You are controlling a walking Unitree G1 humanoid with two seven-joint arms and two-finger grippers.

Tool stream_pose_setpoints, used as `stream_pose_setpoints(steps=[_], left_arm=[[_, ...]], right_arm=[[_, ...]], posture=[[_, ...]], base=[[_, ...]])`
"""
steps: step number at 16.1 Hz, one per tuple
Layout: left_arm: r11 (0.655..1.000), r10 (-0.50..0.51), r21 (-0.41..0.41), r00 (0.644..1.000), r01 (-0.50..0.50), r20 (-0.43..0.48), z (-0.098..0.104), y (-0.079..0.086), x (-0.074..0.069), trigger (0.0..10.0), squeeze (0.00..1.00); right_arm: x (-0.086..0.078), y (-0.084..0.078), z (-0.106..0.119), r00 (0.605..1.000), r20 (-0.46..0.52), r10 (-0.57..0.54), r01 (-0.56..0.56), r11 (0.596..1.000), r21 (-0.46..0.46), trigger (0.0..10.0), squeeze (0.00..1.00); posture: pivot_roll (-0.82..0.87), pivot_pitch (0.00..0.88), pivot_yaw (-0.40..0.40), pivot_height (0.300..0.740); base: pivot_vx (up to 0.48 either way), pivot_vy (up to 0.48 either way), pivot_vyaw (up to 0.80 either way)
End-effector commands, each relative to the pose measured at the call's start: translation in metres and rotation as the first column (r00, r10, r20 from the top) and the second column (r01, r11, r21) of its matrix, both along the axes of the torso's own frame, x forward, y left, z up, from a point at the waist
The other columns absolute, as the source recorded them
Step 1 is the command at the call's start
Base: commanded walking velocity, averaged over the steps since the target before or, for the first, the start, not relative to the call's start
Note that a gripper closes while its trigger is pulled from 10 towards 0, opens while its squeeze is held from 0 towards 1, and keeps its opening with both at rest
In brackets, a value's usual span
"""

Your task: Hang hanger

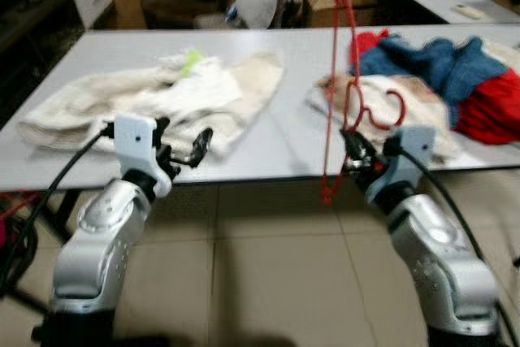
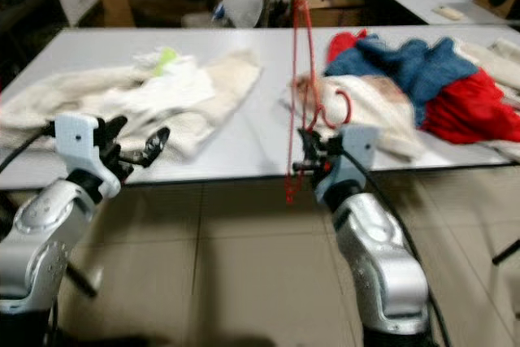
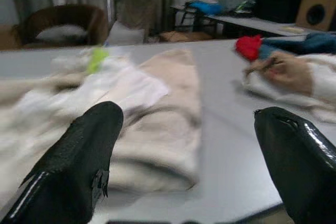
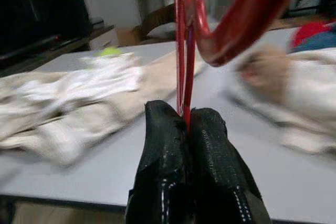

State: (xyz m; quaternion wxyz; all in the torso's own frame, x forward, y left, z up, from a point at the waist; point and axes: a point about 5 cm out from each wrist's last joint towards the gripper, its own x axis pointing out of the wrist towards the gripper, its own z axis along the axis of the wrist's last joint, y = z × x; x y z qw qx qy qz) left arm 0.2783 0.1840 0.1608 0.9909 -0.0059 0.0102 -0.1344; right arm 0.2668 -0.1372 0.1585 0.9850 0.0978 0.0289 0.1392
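tabletop (image 1: 292,62) carries a cream garment (image 1: 162,99) and a heap of blue and red clothes (image 1: 455,79). red hanger (image 1: 341,79) is lifted upright at its near edge, pinched in my right hand (image 1: 354,152); no rail visible, hanging still undone. left hand (image 1: 183,148) spread, empty, level.

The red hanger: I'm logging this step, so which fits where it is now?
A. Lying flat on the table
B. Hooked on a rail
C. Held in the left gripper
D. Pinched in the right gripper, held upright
D: the right gripper has its jaws shut on the thin red hanger, which stands upright at the edge of the table, while the left gripper is open with nothing in it.
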Motion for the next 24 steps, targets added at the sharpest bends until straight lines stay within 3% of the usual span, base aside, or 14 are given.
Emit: stream_pose_setpoints(steps=[1, 3, 7, 11, 15, 24], left_arm=[[1.0, 0.006, 0.006, 1.0, -0.006, -0.001, -0.002, 0.0, 0.0, 10.0, 0.0], [1.0, -0.025, -0.013, 0.999, 0.024, -0.042, -0.01, -0.007, -0.003, 10.0, 0.0], [0.999, 0.048, 0.006, 0.998, -0.048, -0.04, -0.02, -0.002, -0.005, 10.0, 0.0], [0.999, 0.052, 0.014, 0.998, -0.051, -0.036, -0.021, -0.002, -0.006, 10.0, 0.0], [0.998, 0.055, 0.016, 0.998, -0.055, -0.029, -0.022, -0.002, -0.005, 10.0, 0.0], [0.996, 0.081, 0.043, 0.996, -0.08, -0.021, -0.025, 0.003, -0.004, 10.0, 0.0]], right_arm=[[0.0, -0.001, 0.001, 1.0, 0.0, -0.007, 0.007, 1.0, 0.023, 10.0, 0.0], [0.0, -0.001, -0.001, 1.0, -0.007, -0.005, 0.005, 1.0, 0.011, 10.0, 0.0], [-0.003, -0.008, -0.019, 0.996, -0.086, -0.025, 0.027, 0.999, 0.026, 10.0, 0.0], [0.0, -0.013, -0.028, 0.994, -0.09, -0.058, 0.054, 0.998, -0.045, 10.0, 0.0], [-0.002, -0.009, -0.033, 0.994, -0.109, 0.008, -0.011, 0.999, -0.031, 10.0, 0.0], [-0.003, -0.009, -0.031, 0.994, -0.067, 0.086, -0.095, 0.986, -0.14, 10.0, 0.0]], posture=[[-0.04, 0.0, 0.029, 0.74], [-0.04, 0.0, 0.028, 0.74], [-0.04, 0.0, 0.024, 0.74], [-0.04, 0.0, 0.024, 0.74], [-0.04, 0.0, 0.023, 0.74], [-0.04, 0.0, 0.017, 0.74]], base=[[0.0, 0.368, 0.0], [0.0, 0.0, 0.0], [0.0, 0.0, 0.0], [0.244, 0.0, -0.56], [0.366, 0.0, 0.0], [0.372, 0.0, 0.0]])
